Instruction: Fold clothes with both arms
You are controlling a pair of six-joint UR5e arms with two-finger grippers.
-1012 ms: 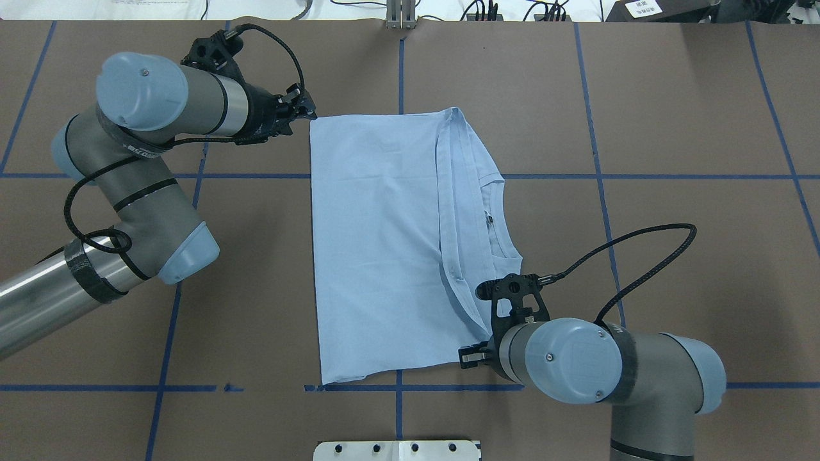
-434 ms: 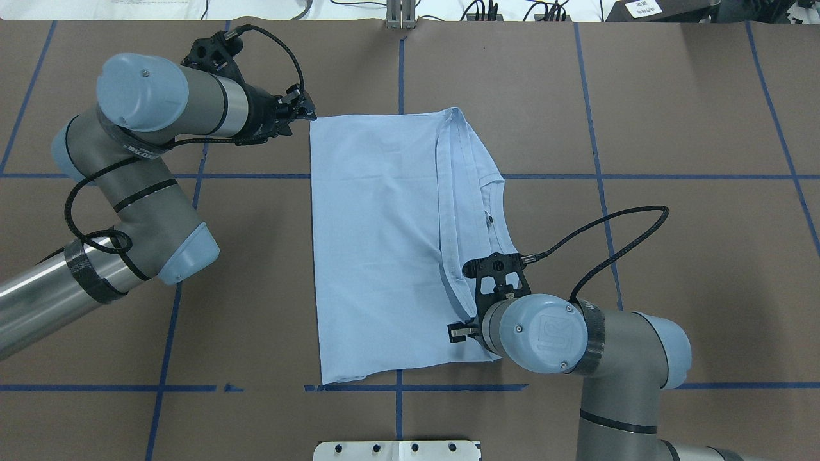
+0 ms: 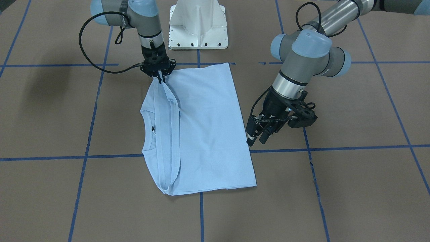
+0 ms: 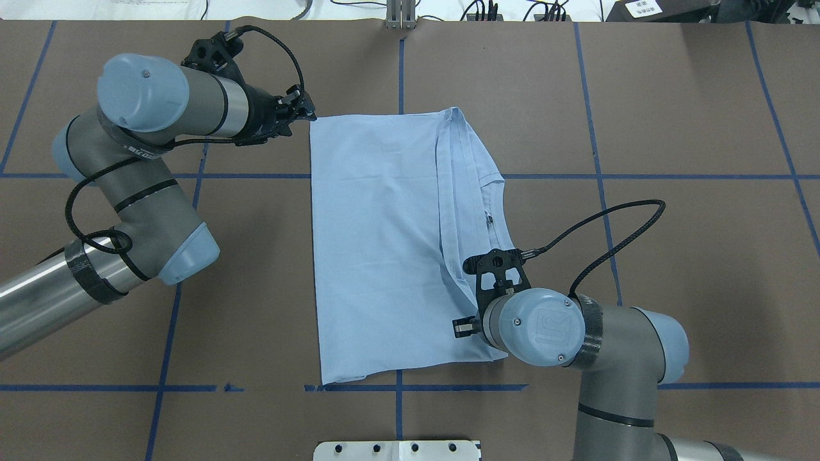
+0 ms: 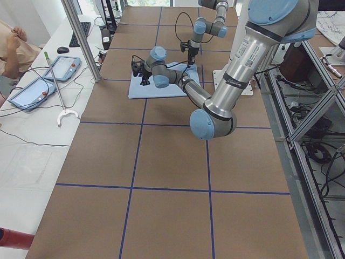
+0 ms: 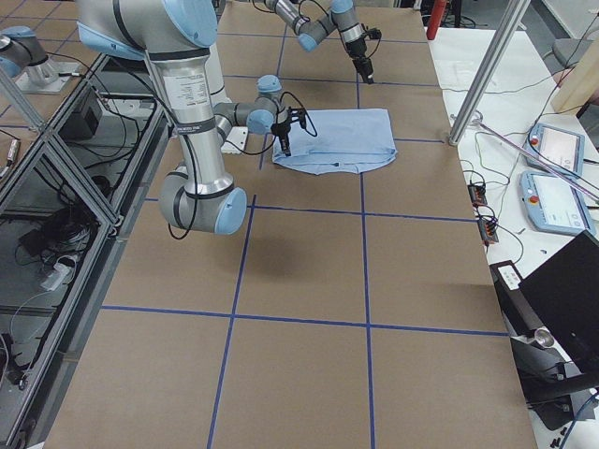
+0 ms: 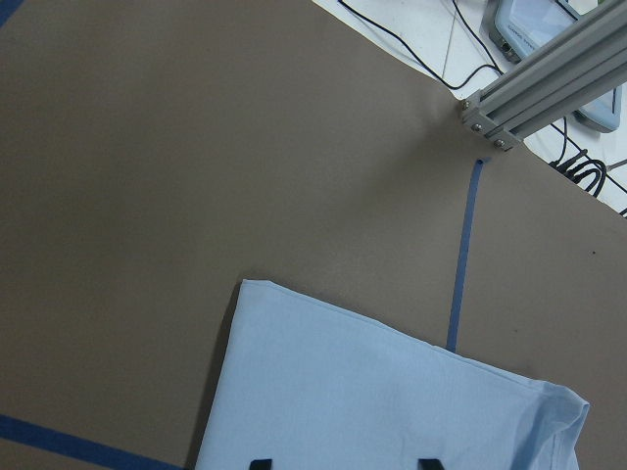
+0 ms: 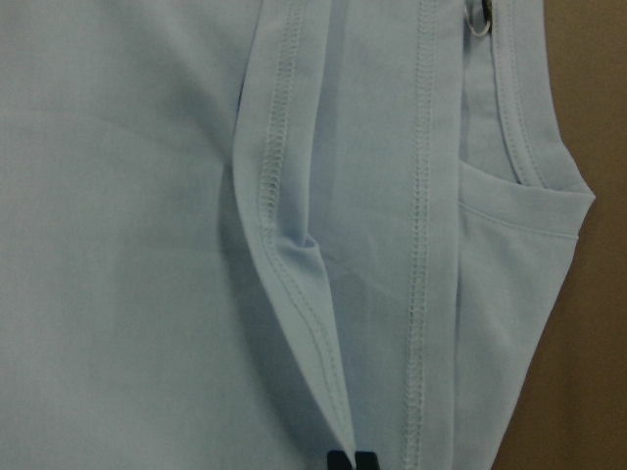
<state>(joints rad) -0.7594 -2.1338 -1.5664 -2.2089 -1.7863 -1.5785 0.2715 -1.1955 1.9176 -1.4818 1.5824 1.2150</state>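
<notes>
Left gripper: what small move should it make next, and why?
Probably hold the left gripper still above the table, by the T-shirt's far corner. Its fingers are open, near that corner but holding nothing, while the right gripper is shut on the folded hem at the near end, so the left can wait while the right works the hem.

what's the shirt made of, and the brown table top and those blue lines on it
T-shirt: looks like thin knit cotton or a blend, matte; it drapes softly, and the right wrist view shows rows of stitching along its hems.
Table covering: probably brown paper or card; flat, dull, no glare.
Blue lines: most likely adhesive tape, with cut ends and small gaps.
</notes>
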